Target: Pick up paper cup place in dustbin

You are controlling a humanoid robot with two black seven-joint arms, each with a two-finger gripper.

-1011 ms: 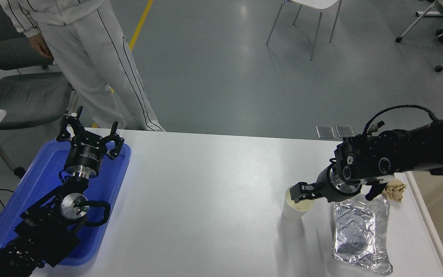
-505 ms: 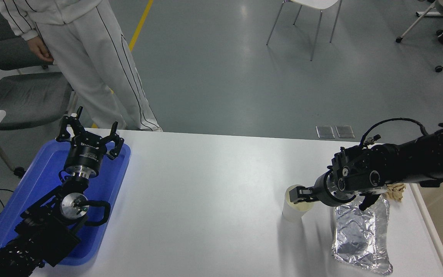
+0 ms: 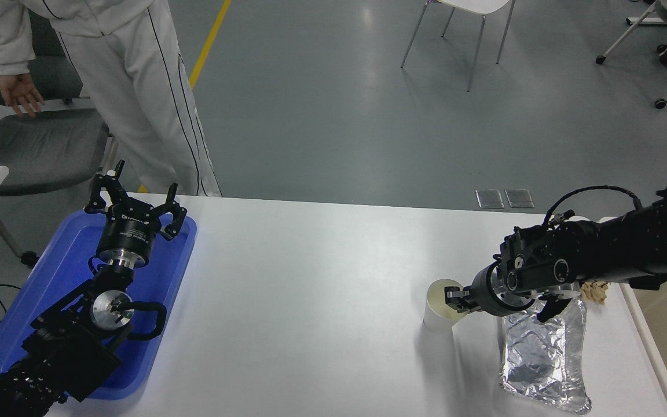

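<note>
Right tool [image 3: 453,299] lower, at paper cup [image 3: 440,310]

Cool, even overhead light is washing the white tabletop [image 3: 322,301] nearly featureless, casting only faint shadows, while the floor [image 3: 339,98] is showing soft glare.

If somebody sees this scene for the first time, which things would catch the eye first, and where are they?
Probably the right tool at the rim of the white paper cup, standing right of centre on the white table. Next, the shiny foil pouch lying just right of the cup. At far left, the blue tray glows under the parked left tool.
</note>
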